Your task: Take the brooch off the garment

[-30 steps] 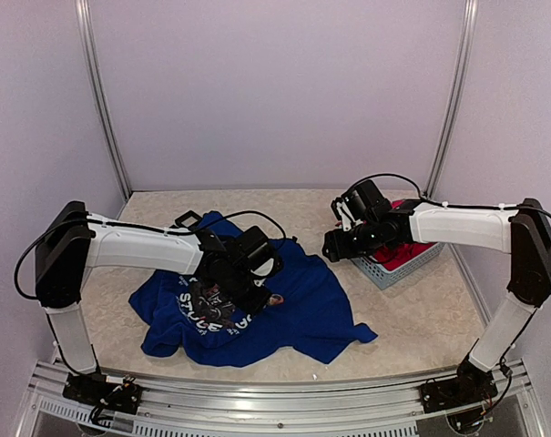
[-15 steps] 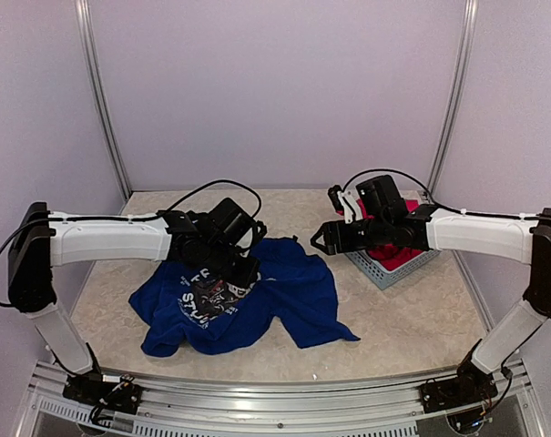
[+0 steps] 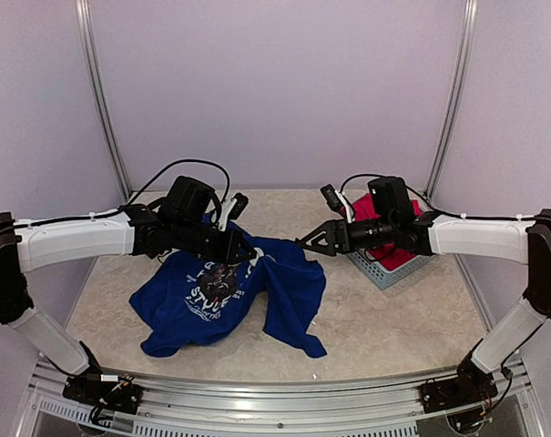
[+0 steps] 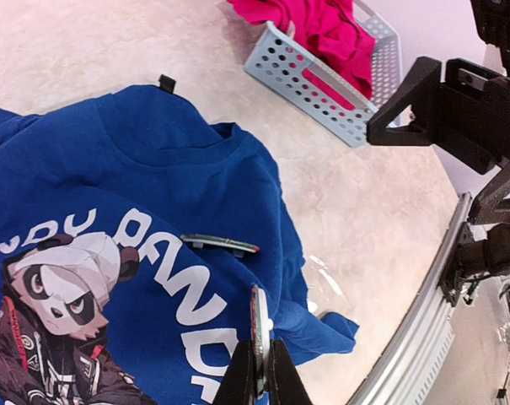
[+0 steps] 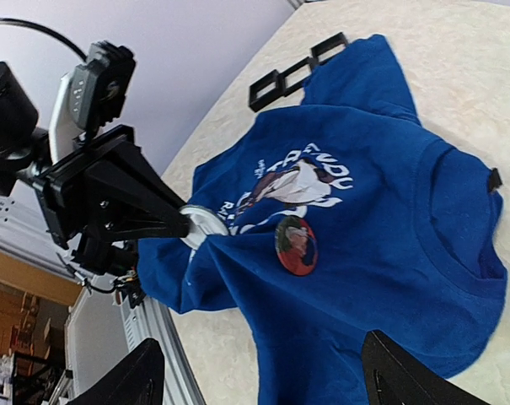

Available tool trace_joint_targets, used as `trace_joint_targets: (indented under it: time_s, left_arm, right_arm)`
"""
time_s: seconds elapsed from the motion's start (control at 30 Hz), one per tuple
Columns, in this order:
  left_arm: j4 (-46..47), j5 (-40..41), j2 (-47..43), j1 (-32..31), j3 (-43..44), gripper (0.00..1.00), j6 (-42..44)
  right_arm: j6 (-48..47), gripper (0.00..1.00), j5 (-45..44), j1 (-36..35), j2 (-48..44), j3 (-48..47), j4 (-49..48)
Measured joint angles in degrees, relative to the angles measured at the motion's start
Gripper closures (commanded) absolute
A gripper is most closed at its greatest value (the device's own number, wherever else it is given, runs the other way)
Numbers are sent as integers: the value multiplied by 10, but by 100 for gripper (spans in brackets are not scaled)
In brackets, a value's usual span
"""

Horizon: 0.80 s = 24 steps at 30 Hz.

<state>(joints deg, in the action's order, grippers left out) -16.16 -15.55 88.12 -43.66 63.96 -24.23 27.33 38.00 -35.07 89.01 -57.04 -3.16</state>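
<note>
The left gripper [image 4: 256,364] is clamping a thin, stiff brooch [image 4: 259,325] by its rim in closed jaws, the soft, lightweight blue garment [image 4: 153,169] is sagging limply just below them, and the wide-open right gripper [image 3: 313,241] is hovering opposite, probably best taking cloth close beside the pin.

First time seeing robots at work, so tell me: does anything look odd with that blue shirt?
Yes. The blue T-shirt is not lying flat: the left gripper pinches a round disc, and the cloth bunches up toward it. A brooch sits by the chest print.
</note>
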Motion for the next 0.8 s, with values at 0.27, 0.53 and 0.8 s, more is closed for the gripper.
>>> trace_joint_targets:
  time_s: [0.27, 0.53, 0.8]
  left_arm:
    - [22, -102, -5, 5, 0, 100, -9]
    - [30, -160, -5, 6, -11, 100, -19]
    - [38, -187, -6, 9, -20, 100, -28]
  right_arm:
    - [-14, 19, 95, -8, 33, -41, 0]
    - [-23, 31, 135, -44, 80, -50, 3]
    - [-25, 41, 147, -50, 86, -62, 3]
